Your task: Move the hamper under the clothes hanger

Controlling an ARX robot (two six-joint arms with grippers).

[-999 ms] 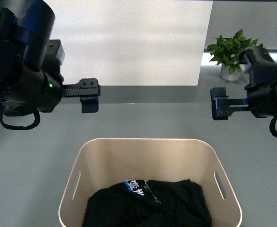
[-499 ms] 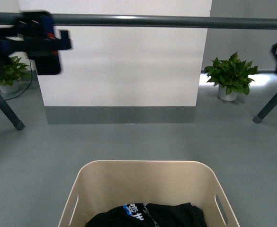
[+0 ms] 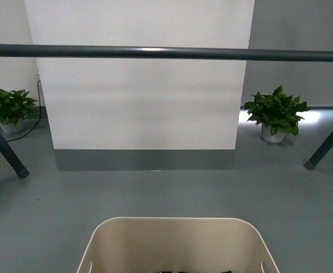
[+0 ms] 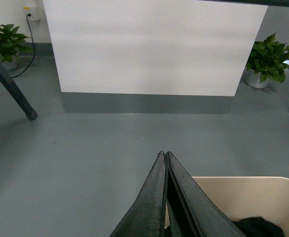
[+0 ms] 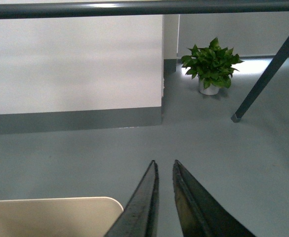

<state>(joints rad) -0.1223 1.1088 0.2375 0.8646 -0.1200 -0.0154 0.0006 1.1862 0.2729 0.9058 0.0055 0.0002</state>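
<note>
Hamper (image 3: 177, 242) now lower, parallel to hanger bar (image 3: 166, 53).

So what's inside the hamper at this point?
The left wrist view shows dark clothing in the hamper. How much is unclear: the left end effector and the frame edge hide the rest.

hamper (image 3: 177, 242) cut off below, clothes hanger (image 3: 166, 53) feet cropped
</note>
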